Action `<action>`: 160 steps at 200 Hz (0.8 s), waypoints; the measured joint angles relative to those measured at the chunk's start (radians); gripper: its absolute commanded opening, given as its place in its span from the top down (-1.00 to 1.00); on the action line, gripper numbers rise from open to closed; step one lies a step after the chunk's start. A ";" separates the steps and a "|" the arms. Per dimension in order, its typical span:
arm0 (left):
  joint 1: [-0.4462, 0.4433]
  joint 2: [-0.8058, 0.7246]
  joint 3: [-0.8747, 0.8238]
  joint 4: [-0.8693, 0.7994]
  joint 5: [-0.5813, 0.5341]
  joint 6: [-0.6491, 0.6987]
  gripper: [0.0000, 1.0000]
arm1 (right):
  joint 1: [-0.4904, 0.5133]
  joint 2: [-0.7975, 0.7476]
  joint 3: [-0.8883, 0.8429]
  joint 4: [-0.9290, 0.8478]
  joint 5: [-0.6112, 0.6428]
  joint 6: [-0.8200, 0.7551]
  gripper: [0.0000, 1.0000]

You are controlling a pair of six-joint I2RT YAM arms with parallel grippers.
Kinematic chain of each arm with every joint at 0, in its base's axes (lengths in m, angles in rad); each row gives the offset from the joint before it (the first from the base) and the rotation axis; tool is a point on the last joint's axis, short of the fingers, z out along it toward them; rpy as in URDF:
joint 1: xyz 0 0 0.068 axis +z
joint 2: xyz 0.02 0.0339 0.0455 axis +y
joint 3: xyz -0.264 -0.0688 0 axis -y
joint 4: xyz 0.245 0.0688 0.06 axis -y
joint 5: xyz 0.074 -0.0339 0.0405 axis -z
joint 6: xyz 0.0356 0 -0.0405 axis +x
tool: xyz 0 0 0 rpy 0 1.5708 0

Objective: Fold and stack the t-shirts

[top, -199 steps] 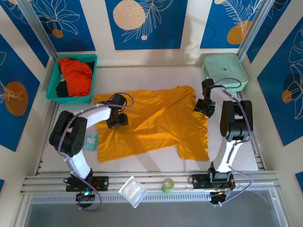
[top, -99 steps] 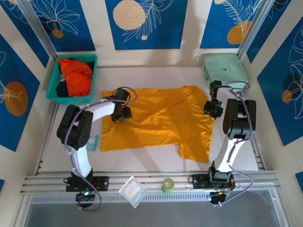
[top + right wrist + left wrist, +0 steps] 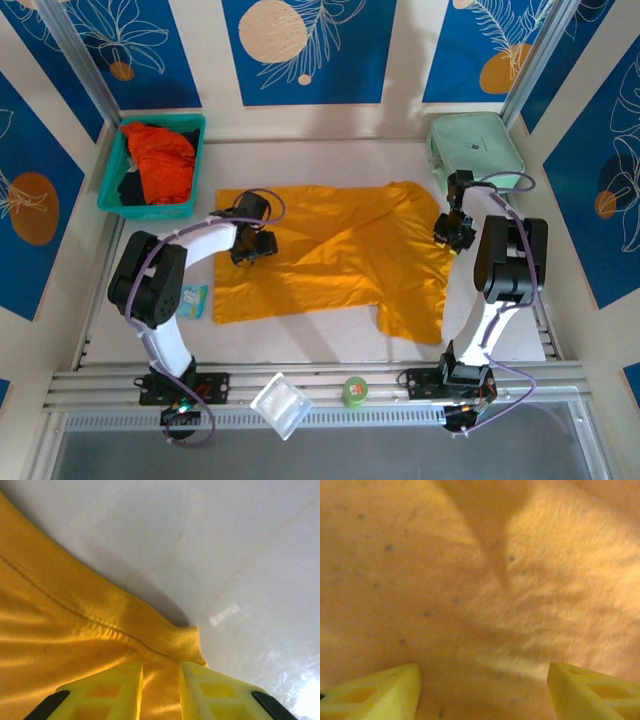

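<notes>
The mustard-yellow t-shirt (image 3: 330,255) lies spread on the white table with a few creases. Its cloth (image 3: 470,580) is under my left gripper (image 3: 482,680), whose fingers stand wide apart with nothing between them. That left gripper (image 3: 250,245) hovers low over the shirt's left part. My right gripper (image 3: 450,232) is at the shirt's right edge. In the right wrist view its fingertips (image 3: 161,667) are slightly apart at the hemmed edge (image 3: 100,605) of the yellow cloth. The red-orange t-shirt (image 3: 160,160) lies crumpled in the teal basket (image 3: 110,195) at the back left.
A mint-green box (image 3: 475,145) stands at the back right, just beyond my right gripper. Along the near rail lie a clear plastic container (image 3: 280,405) and a green tape roll (image 3: 354,391). A small blue packet (image 3: 193,300) rests by the shirt's left edge.
The right gripper has closed on the shirt's right edge and drawn it a little rightward, and is now opening; the shirt has shifted slightly right. The left gripper's fingers have spread wider.
</notes>
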State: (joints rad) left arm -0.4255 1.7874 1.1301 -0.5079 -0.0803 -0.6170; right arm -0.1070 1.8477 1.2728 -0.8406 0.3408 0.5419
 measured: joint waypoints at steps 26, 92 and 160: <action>0.003 0.025 0.236 -0.192 -0.053 0.052 -0.44 | 0.000 -0.072 -0.021 -0.019 0.000 -0.008 0.38; 0.033 0.075 0.443 -0.275 -0.066 0.115 -0.34 | 0.053 -0.079 0.115 -0.039 -0.107 -0.148 -0.03; 0.030 0.146 0.208 -0.220 -0.025 0.094 -0.19 | 0.134 0.340 0.631 -0.013 -0.103 -0.405 -0.11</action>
State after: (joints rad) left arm -0.3958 1.9331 1.3384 -0.7280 -0.1051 -0.5232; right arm 0.0265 2.1880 1.9038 -0.8532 0.2375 0.1371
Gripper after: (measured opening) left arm 0.602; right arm 0.560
